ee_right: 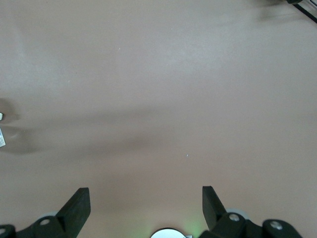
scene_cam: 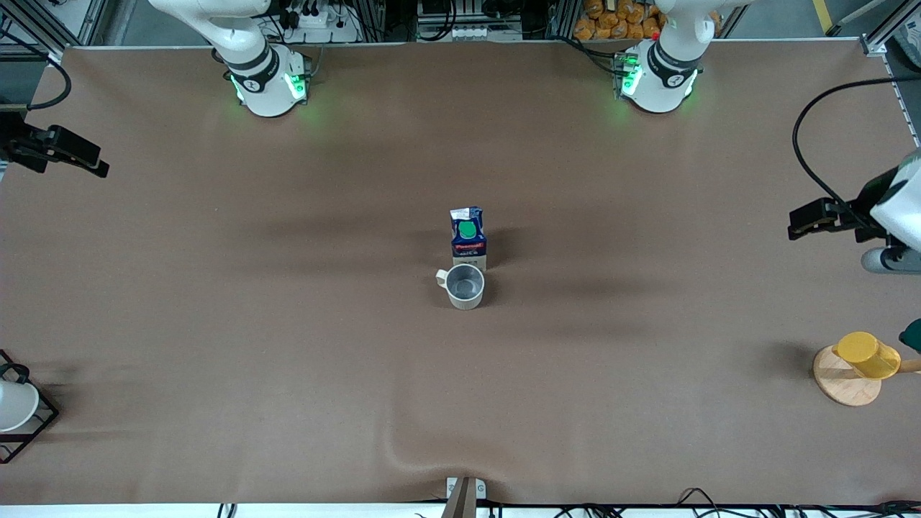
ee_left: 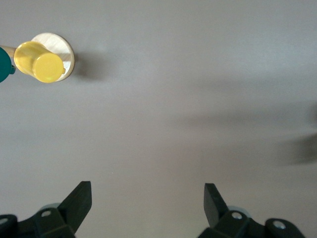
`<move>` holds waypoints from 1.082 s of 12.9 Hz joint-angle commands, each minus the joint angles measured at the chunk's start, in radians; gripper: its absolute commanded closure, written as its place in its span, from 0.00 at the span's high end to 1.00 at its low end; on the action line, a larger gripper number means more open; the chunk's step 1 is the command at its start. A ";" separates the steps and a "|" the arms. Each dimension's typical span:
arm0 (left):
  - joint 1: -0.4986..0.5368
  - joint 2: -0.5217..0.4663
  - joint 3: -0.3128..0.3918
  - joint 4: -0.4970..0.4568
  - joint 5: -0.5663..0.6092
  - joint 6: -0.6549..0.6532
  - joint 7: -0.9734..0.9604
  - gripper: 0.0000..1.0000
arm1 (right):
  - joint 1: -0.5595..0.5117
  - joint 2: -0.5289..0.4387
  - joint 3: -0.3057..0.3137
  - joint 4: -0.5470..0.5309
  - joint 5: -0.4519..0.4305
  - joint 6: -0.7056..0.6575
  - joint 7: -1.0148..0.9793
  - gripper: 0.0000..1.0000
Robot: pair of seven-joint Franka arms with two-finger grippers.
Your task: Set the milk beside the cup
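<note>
I see a brown cloth-covered table [scene_cam: 288, 288] with a wrinkle at its near edge. At the centre the milk [scene_cam: 468, 239] stands upright, and the cup [scene_cam: 464, 285] sits just beside it, nearer to my front camera. Toward the left arm's end a yellow cup [scene_cam: 867, 355] hangs on a wooden mug stand. At the right arm's end sits a white cup in a black wire frame [scene_cam: 14, 406].
</note>
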 commanded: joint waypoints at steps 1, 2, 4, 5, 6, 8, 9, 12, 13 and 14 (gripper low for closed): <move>0.001 -0.065 -0.015 -0.064 -0.011 -0.008 0.011 1.00 | 0.006 -0.017 -0.003 -0.019 0.011 0.003 0.009 1.00; -0.011 -0.103 -0.007 -0.107 -0.012 -0.003 0.012 1.00 | 0.007 -0.017 -0.003 -0.019 0.011 0.003 0.009 1.00; -0.057 -0.171 0.043 -0.200 -0.040 0.026 0.041 1.00 | 0.007 -0.017 -0.003 -0.027 0.011 0.005 0.007 1.00; -0.087 -0.179 0.089 -0.205 -0.069 0.029 0.045 1.00 | 0.006 -0.015 -0.002 -0.027 0.009 0.006 0.005 1.00; -0.112 -0.179 0.117 -0.205 -0.080 0.029 0.046 1.00 | 0.006 -0.014 -0.002 -0.027 0.011 0.008 0.005 1.00; -0.117 -0.192 0.122 -0.224 -0.080 0.032 0.051 1.00 | 0.012 -0.012 -0.002 -0.027 0.011 0.017 0.005 1.00; -0.117 -0.205 0.122 -0.243 -0.080 0.035 0.058 1.00 | 0.016 -0.011 -0.003 -0.028 0.009 0.026 0.005 1.00; -0.115 -0.208 0.123 -0.245 -0.081 0.041 0.080 1.00 | 0.016 -0.009 -0.003 -0.036 0.009 0.029 0.005 1.00; -0.115 -0.206 0.123 -0.245 -0.080 0.041 0.080 1.00 | 0.015 -0.009 -0.003 -0.036 0.009 0.037 0.004 1.00; -0.115 -0.206 0.123 -0.247 -0.080 0.041 0.080 1.00 | 0.015 -0.009 -0.003 -0.039 0.009 0.048 0.004 1.00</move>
